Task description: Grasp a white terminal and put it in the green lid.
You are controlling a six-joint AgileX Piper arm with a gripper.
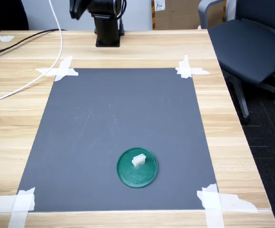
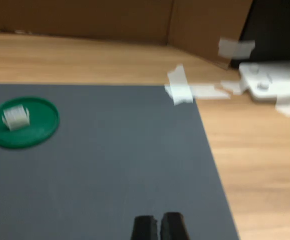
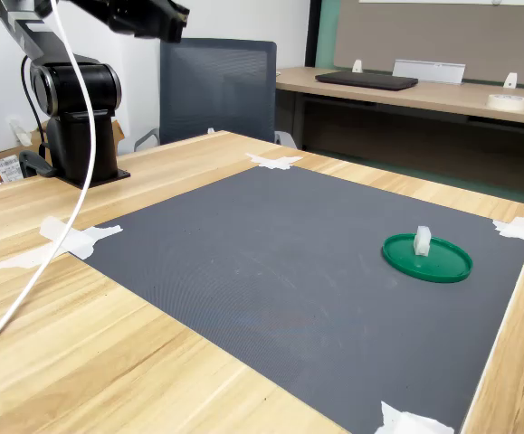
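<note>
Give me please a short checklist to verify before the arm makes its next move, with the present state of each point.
1. White terminal inside the green lid: ok, in all views.
2. Terminal free of the claw: ok, the claw is far from it.
3. Claw empty: ok, nothing between the fingertips.
4. Claw open or shut: cannot tell, only the blurred tips show.
5. Lid fully on the grey mat: ok.
</note>
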